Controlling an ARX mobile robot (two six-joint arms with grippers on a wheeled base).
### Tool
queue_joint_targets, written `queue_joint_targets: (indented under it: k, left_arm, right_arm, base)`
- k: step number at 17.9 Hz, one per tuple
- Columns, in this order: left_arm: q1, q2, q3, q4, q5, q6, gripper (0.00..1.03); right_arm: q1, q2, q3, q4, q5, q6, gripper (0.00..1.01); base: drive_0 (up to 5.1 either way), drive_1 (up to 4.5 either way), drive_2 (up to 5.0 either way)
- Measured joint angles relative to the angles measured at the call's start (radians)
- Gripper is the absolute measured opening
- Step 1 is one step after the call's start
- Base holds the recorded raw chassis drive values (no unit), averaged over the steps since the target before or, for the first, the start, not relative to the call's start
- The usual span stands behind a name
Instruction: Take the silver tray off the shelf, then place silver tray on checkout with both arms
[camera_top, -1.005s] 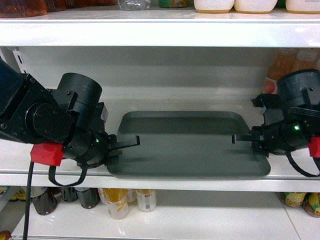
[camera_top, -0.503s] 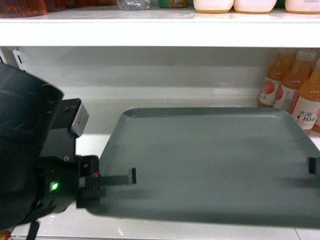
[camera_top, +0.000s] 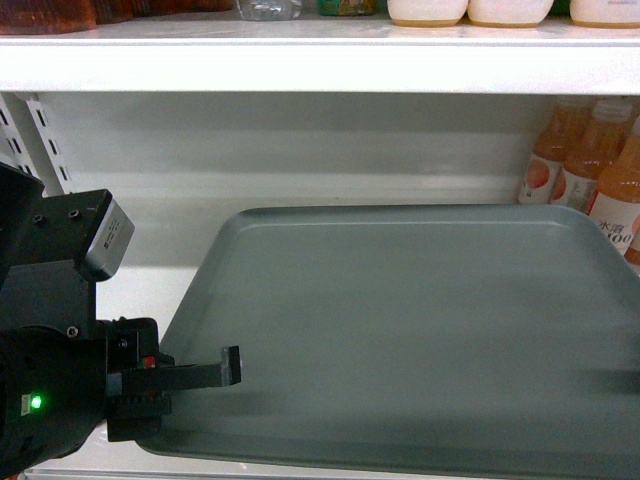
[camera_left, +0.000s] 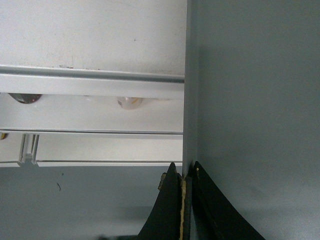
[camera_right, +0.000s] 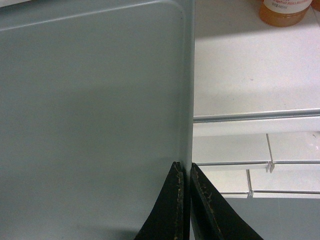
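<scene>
The silver tray (camera_top: 420, 330) fills the lower middle of the head view, held out in front of the white shelf (camera_top: 180, 250). My left gripper (camera_top: 225, 368) is shut on the tray's left rim; the left wrist view shows its jaws (camera_left: 185, 170) pinching that edge of the tray (camera_left: 255, 100). In the right wrist view my right gripper (camera_right: 184, 167) is shut on the right rim of the tray (camera_right: 90, 100), with the shelf board (camera_right: 250, 75) beyond it. That gripper is outside the head view. The checkout is out of view.
Orange juice bottles (camera_top: 600, 190) stand on the shelf at the right, one also showing as a bottle (camera_right: 285, 10) beside the tray's far corner. An upper shelf lip (camera_top: 300, 70) runs overhead. A slotted upright (camera_top: 45, 140) stands at the left.
The tray has come off the shelf board toward the camera and looks much larger. My left gripper has moved up and left with it. My right gripper has left the head view.
</scene>
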Motion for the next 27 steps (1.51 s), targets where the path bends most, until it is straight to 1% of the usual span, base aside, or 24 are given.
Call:
queue_joint_targets:
  k: [1, 27]
  left_arm:
    - [0.000, 0.000, 0.000, 0.001, 0.000, 0.000, 0.03]
    - [0.001, -0.002, 0.000, 0.000, -0.003, -0.003, 0.03]
  right_arm:
    - [0.000, 0.000, 0.000, 0.001, 0.000, 0.000, 0.02]
    - [0.000, 0.000, 0.000, -0.001, -0.003, 0.003, 0.02]
  base:
    - [0.0, 0.00, 0.0]
    - [0.1, -4.16, 4.4]
